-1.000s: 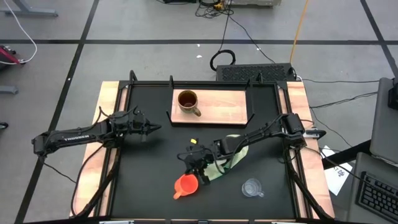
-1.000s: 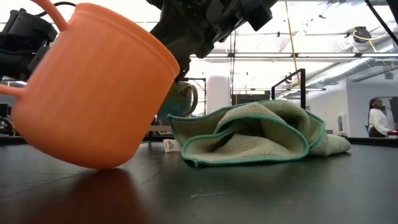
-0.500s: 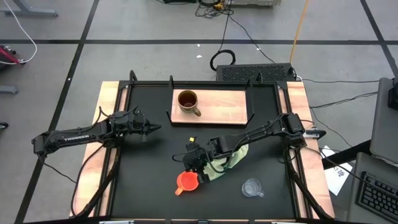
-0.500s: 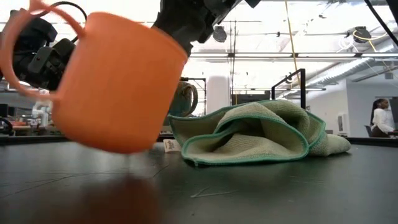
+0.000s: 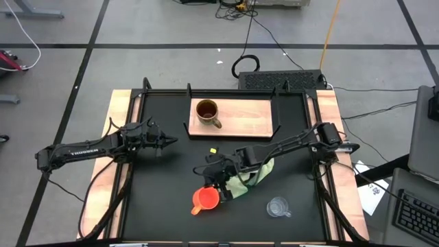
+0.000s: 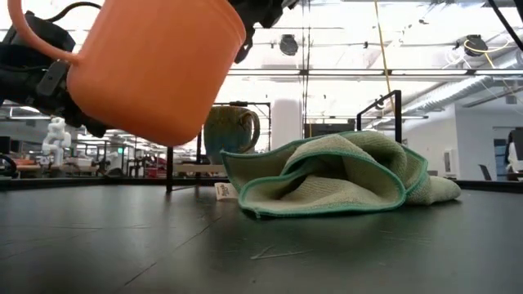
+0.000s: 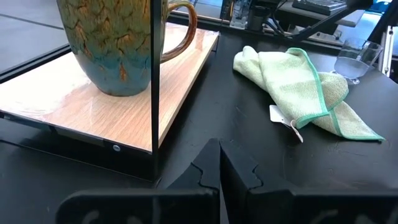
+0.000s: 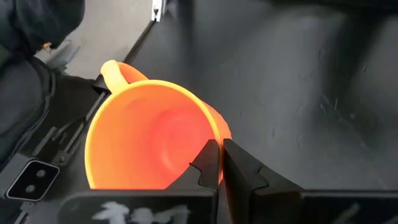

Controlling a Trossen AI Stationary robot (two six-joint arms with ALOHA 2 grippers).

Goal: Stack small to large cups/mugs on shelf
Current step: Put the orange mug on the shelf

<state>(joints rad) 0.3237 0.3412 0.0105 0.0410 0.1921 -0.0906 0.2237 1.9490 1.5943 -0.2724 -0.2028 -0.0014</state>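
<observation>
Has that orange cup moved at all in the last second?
Yes. The orange cup, pinched at its rim by the right gripper, has risen off the tabletop; beside the unmoved green cloth it now hangs clear above it.

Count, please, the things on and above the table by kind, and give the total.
Mugs with a handle: 2, brown mug on the wooden shelf, orange cup held in the air by the right gripper
Clear glass cup: 1
Green cloth: 1
Wooden shelf: 1
Total: 5
</observation>
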